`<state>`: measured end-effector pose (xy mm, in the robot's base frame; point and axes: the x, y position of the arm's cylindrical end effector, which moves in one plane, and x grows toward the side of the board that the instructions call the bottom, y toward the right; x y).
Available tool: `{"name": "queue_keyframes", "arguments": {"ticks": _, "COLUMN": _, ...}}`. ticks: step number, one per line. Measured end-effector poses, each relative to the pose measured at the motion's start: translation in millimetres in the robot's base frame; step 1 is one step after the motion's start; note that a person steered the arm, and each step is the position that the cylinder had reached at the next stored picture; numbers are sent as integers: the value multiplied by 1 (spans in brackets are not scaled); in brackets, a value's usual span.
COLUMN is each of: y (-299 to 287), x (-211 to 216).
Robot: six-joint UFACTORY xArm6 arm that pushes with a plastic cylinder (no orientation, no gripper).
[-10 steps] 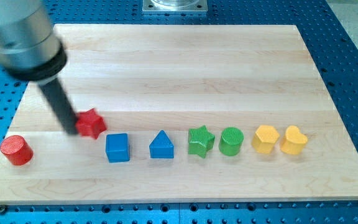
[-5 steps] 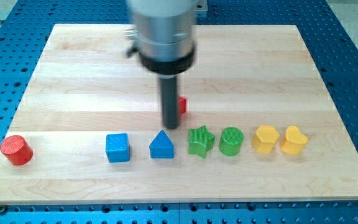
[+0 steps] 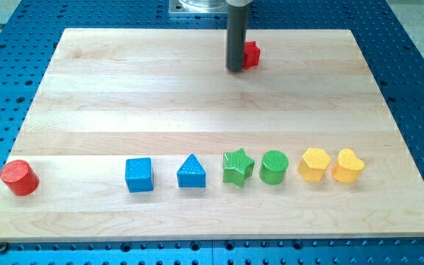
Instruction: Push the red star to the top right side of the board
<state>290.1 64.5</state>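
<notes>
Pushing is well along: red star [image 3: 252, 54] sits near the surface's [image 3: 124, 96] top edge, centre-right, with my tip [image 3: 235, 70] touching its left side. No end effector jaws exist to judge. Next calls for shoving rightward toward the corner.

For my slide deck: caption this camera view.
My tip presses the red star's left side near the board's top edge.
</notes>
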Motion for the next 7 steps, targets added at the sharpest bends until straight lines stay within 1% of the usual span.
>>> {"name": "queue_keyframes", "arguments": {"ticks": 1, "y": 81, "x": -9}}
{"name": "queue_keyframes", "arguments": {"ticks": 2, "y": 43, "x": 9}}
{"name": "queue_keyframes", "arguments": {"ticks": 3, "y": 23, "x": -29}}
{"name": "queue_keyframes", "arguments": {"ticks": 4, "y": 86, "x": -51}}
{"name": "queue_keyframes", "arguments": {"ticks": 5, "y": 127, "x": -45}}
{"name": "queue_keyframes", "arguments": {"ticks": 6, "y": 149, "x": 11}}
{"name": "queue_keyframes", "arguments": {"ticks": 7, "y": 194, "x": 99}}
